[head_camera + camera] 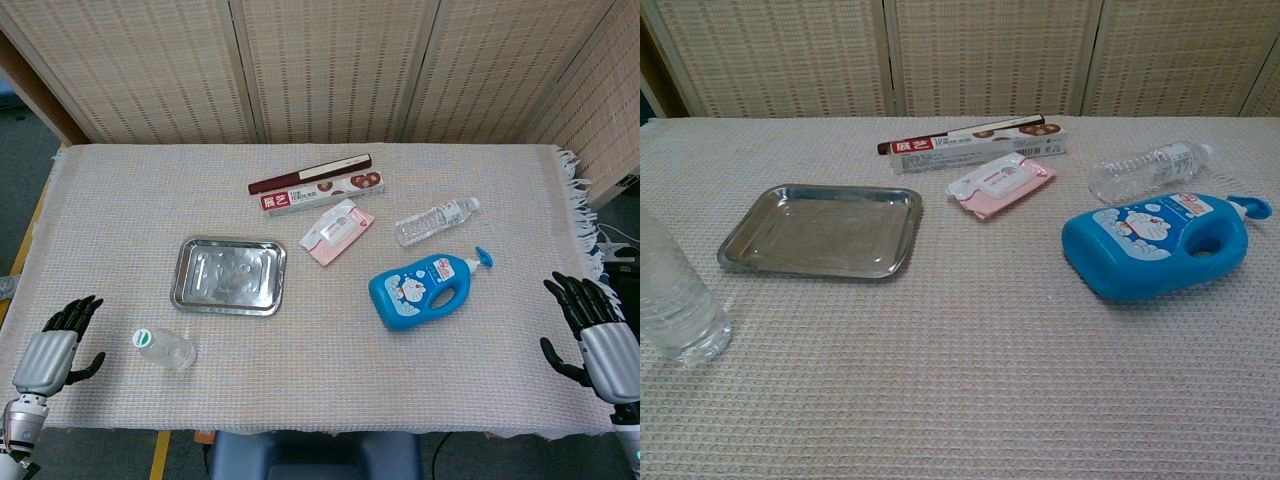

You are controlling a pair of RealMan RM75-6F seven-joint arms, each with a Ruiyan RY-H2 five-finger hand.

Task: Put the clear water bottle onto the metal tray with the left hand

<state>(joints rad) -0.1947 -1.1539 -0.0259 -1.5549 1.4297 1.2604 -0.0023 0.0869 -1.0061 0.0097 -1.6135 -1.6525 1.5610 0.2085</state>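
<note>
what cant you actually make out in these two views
- Standing clear water bottle: chest view's left and top edges cut off its side and cap.
- Left hand and right hand: neither shows in the chest view; the head view's bottom edge cuts their wrists.
- Lettering on the long box and pink packet: too small to read in either view.
</note>
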